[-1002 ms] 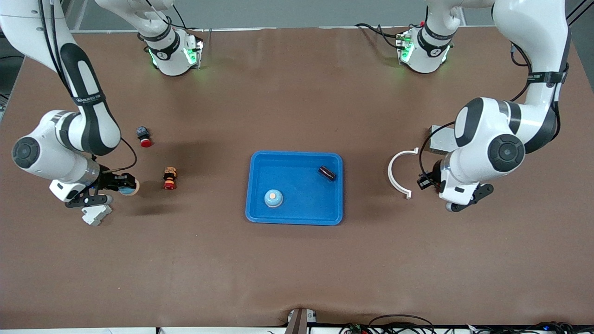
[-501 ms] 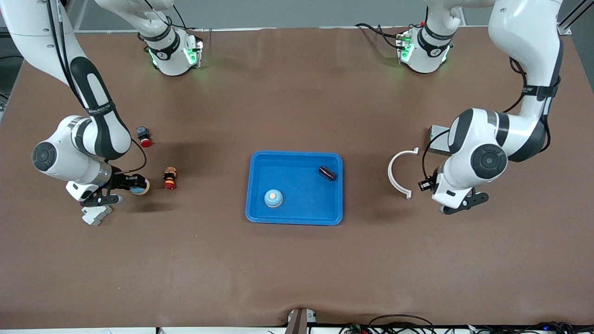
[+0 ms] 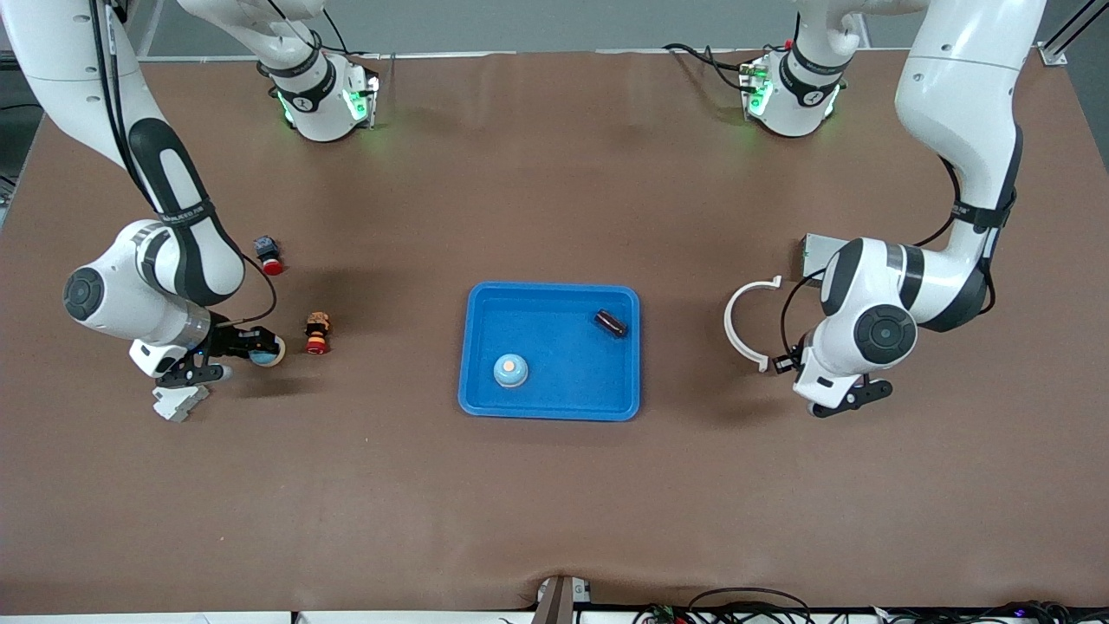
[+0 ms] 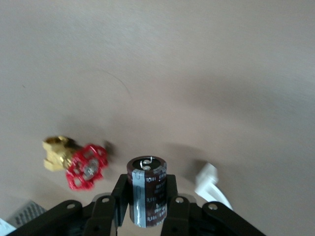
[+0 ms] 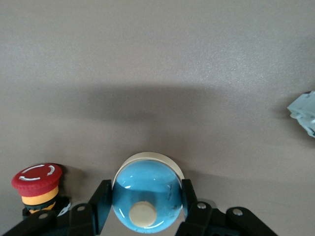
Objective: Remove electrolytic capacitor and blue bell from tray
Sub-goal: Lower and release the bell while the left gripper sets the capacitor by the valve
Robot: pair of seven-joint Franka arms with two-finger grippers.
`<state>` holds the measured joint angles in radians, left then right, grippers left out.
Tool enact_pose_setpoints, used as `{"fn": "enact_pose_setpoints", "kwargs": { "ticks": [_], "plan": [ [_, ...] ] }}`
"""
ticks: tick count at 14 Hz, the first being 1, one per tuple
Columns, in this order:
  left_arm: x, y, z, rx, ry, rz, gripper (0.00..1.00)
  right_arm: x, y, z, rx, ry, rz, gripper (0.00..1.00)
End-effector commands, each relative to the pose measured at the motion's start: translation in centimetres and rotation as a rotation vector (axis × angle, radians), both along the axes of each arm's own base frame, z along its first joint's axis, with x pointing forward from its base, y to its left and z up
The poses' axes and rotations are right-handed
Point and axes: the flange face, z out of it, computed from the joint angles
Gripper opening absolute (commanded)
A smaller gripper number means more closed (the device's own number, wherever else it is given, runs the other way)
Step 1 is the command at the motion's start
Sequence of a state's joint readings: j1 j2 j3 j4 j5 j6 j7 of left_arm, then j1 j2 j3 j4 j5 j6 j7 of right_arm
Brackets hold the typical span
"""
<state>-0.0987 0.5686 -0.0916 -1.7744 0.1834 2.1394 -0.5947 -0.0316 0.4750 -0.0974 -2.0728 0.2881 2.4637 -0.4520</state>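
Placement is our reading of the step, and the front view sets the stage. The blue tray [image 3: 554, 414] sits mid-table, holding a blue bell [image 3: 510, 371] near its front rim and a dark capacitor [image 3: 611, 323] by its corner toward the left arm's end. The right gripper [image 3: 253, 353] hangs over bare table at the right arm's end, pinching a second blue dome. It is between a white block [image 3: 180, 400] and a red-capped push button [image 3: 317, 334]. The left arm [image 3: 875, 334] hangs over the table beside a white arc [image 3: 736, 325], and its own wrist hides its claw here.

In the left wrist view, the left gripper [image 4: 146, 189] is clamped on an electrolytic capacitor [image 4: 146, 189], gripped round its sleeve with the capped end pointing away. A brass valve with a red handwheel [image 4: 76, 160] lies close by, and a white piece [image 4: 209, 182] is on the opposite flank. We should lower onto the open cloth between them. A cylinder laid on its side may roll, so we release low and gently.

In the right wrist view, the fingers [image 5: 101, 199] squeeze the held bell [image 5: 146, 194] across its dome, with the button just beside it. We would bring the rim flat to the table before letting go. Then we lift straight off, because a smooth dome can slip or skid into the button.
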Motion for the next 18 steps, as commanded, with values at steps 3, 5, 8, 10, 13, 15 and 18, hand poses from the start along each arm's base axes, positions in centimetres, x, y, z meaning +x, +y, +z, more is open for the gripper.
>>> {"fn": "enact_pose_setpoints", "kwargs": {
  "ticks": [3, 5, 8, 10, 13, 15, 18],
  "plan": [
    [1.0, 1.6, -1.8, 0.026, -0.015, -0.005, 0.00, 0.1, -0.1, -0.4, 0.010, -0.017, -0.004, 1.00],
    [1.3, 1.0, -2.3, 0.022, -0.014, 0.003, 0.00, 0.1, 0.0, -0.3, 0.011, -0.017, 0.000, 1.00],
    [1.4, 0.2, -3.1, 0.031, -0.015, 0.028, 0.00, 0.4, 0.7, 0.4, 0.013, -0.018, -0.010, 1.00],
    [1.3, 0.1, -3.6, 0.033, -0.008, 0.026, 0.00, 1.1, 2.7, 2.7, 0.019, -0.015, -0.016, 1.00],
    [1.2, 0.0, -4.3, 0.029, -0.007, 0.028, 0.01, 2.3, 7.0, 7.1, -0.005, 0.042, -0.074, 1.00],
    [1.2, 0.0, -4.4, 0.029, -0.005, 0.028, 0.03, 2.9, 11.7, 9.2, -0.058, 0.074, -0.146, 1.00],
    [1.1, 0.0, -4.7, 0.029, -0.002, 0.027, 0.15, 3.2, 20.6, 11.2, -0.085, 0.075, -0.272, 1.00]
  ]
}}
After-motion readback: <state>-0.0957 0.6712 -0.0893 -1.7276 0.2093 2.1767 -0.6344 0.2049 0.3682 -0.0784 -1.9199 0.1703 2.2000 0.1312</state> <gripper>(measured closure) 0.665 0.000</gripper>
